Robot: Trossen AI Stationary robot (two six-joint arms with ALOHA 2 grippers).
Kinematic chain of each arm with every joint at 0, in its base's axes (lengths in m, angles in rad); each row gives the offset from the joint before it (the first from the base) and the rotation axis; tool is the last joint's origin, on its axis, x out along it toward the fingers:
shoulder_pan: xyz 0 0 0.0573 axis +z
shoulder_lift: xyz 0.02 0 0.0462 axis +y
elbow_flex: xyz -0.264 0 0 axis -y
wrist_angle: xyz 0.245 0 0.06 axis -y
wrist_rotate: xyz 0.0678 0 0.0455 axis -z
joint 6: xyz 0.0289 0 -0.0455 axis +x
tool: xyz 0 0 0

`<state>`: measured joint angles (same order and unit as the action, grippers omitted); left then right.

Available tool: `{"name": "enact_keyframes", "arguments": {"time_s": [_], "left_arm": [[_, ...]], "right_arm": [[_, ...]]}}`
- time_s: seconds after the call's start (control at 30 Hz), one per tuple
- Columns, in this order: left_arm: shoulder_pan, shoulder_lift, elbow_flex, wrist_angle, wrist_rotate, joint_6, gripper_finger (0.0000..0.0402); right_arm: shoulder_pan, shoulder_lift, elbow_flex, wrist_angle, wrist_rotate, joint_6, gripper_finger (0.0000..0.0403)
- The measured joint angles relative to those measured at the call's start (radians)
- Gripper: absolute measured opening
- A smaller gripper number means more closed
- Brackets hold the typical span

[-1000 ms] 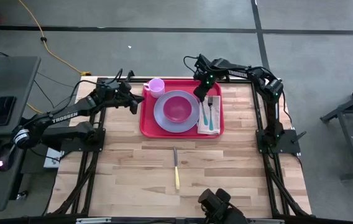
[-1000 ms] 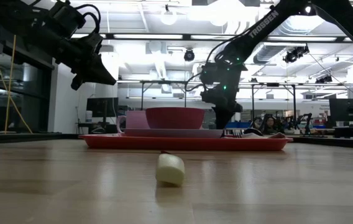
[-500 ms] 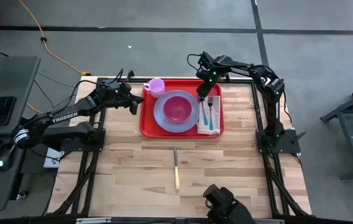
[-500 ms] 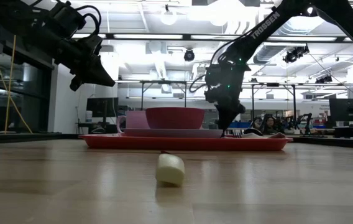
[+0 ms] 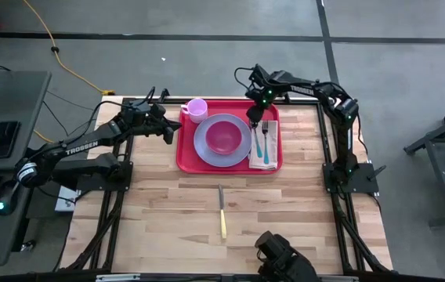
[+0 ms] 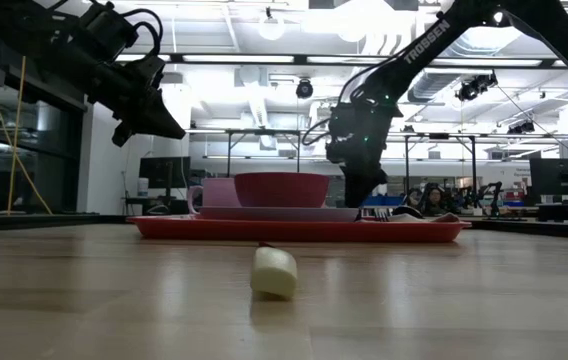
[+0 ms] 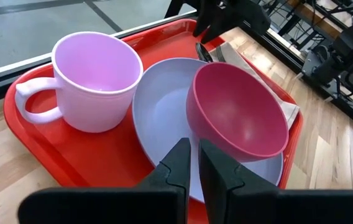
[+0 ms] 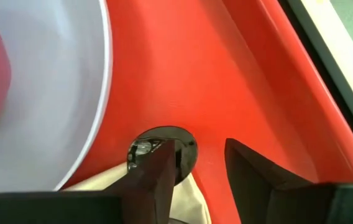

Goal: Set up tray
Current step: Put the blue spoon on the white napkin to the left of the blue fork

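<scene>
The red tray (image 5: 187, 162) lies on the table's far middle. On it rest a lavender plate (image 5: 203, 146) bearing a pink bowl (image 5: 222, 135), a pink mug (image 5: 197, 110) and a napkin (image 5: 260, 158) with a fork (image 5: 265, 130) and a spoon (image 8: 179, 148). My right gripper (image 8: 200, 155) points steeply down over the napkin's far end, open, one finger over the spoon's bowl. My left gripper (image 7: 194, 163) hovers off the tray's left edge, its fingers nearly together with nothing between them. My right gripper stands open and low over the spoon's bowl (image 8: 183, 149). One finger (image 8: 158, 168) hides part of that bowl, so I cannot tell whether it touches. The spoon lies flat, its bowl on the tray floor at the napkin's edge.
A knife with a yellow handle (image 5: 222, 213) lies on the bare wood toward the near edge, its handle end (image 6: 273, 271) nearest the low camera. The tray's raised rim (image 8: 301, 74) runs close beside my right gripper. Free wood lies left, right and near of the tray.
My right gripper has stayed over the tray's far right part and turned a little about its wrist. The tray and the things on it have not shifted.
</scene>
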<state>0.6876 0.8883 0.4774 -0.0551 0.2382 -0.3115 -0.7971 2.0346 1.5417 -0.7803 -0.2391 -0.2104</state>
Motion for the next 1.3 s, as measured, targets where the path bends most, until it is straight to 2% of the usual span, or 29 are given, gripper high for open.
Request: {"name": "enact_keyframes", "arguments": {"time_s": [0.27,0.4,0.77,0.93,1.2,1.3], "left_arm": [[0.000,0.000,0.000,0.000,0.000,-0.006,0.0062],[0.000,0.000,0.000,0.000,0.000,-0.008,0.0062],[0.000,0.000,0.000,0.001,0.000,-0.012,0.0062],[0.000,0.000,0.000,0.001,0.000,-0.012,0.0062],[0.000,0.000,0.000,0.001,0.000,-0.012,0.0062],[0.000,0.000,0.000,0.001,0.000,-0.011,0.0062]], "right_arm": [[-0.003,0.000,-0.006,0.007,-0.003,-0.024,0.0124],[-0.007,0.000,-0.049,0.025,-0.041,-0.018,0.0124],[-0.006,0.000,-0.068,0.054,-0.031,0.000,0.0119],[-0.005,0.000,-0.068,0.062,-0.030,0.003,0.0090],[-0.005,0.000,-0.068,0.071,-0.024,0.009,0.0011],[-0.005,0.000,-0.067,0.072,-0.019,0.014,0.0005]]}}
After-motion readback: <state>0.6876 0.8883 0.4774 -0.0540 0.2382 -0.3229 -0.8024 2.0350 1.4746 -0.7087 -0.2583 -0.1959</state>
